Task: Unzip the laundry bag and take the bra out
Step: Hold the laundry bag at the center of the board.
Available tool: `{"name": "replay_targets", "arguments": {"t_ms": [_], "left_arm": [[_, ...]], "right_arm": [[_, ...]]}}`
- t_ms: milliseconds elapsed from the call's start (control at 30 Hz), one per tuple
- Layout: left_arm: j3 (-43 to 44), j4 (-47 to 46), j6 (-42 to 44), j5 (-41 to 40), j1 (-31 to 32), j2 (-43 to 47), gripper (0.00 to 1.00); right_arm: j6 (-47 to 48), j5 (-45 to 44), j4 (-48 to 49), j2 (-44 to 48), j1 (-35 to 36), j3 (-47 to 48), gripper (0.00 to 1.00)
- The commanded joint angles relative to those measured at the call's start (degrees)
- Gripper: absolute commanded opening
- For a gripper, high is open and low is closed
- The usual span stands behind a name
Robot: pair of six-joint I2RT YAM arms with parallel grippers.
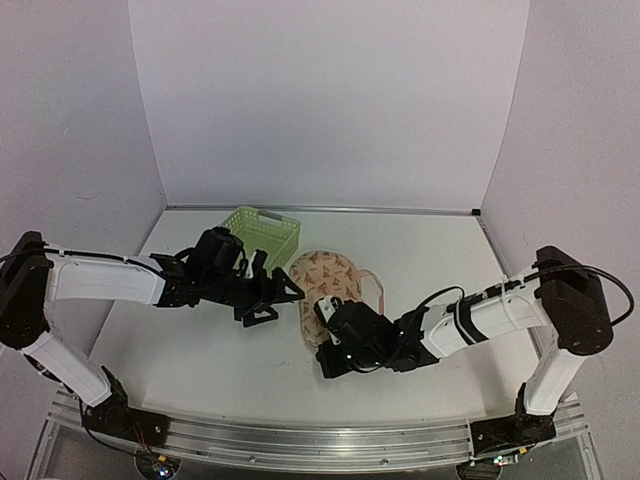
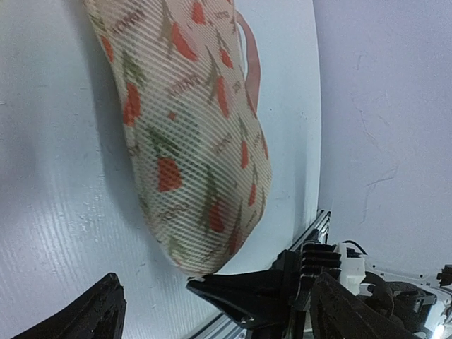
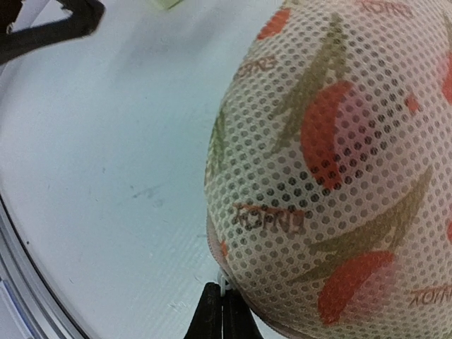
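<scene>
**Mesh bag met at its rim by closed right fingers, left fingers spread**

Black fingers of the right gripper (image 3: 222, 314) are pressed together, tips up against the pale trim at the near end of the laundry bag (image 3: 332, 176). A small pale tab sits right at those tips, but the wrist view does not show whether it is actually pinched. Beyond the tips the bag bulges upward, cream mesh printed with reddish-orange shapes and olive stems.

Fingers of the left gripper (image 1: 275, 303) stand spread wide and hold nothing. The bag's rounded side lies just ahead of them, apart from both tips, and the bag lies flat on the white table (image 1: 430, 260). A pink loop (image 1: 375, 285) trails from the bag's side away from the left fingers. Behind the left gripper, close to its wrist, sits a light-green lattice basket (image 1: 262, 232).
</scene>
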State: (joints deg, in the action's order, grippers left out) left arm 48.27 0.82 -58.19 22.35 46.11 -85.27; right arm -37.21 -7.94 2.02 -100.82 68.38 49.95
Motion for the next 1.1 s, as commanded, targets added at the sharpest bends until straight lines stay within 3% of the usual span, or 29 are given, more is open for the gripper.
{"name": "replay_targets", "arguments": {"t_ms": [0,433,833,1067], "left_arm": [[-0.17,-8.50,-5.26,-1.78,2.71,-2.06,0.89],[-6.00,-14.07,-11.72,-2.36,2.72,-7.62,0.72],[-13.43,-14.62,-13.44,-10.35,2.05,7.01,0.76],[-11.81,-14.68,-12.89,-8.06,1.88,4.30,0.77]], "right_arm": [[2.37,1.87,5.01,-2.52,-0.02,5.84,0.00],[0.76,-0.02,5.78,-2.42,-0.18,5.85,0.00],[-0.23,0.89,6.50,-2.57,-0.21,4.30,0.00],[0.03,2.49,7.79,-1.42,-0.23,3.60,0.00]]}}
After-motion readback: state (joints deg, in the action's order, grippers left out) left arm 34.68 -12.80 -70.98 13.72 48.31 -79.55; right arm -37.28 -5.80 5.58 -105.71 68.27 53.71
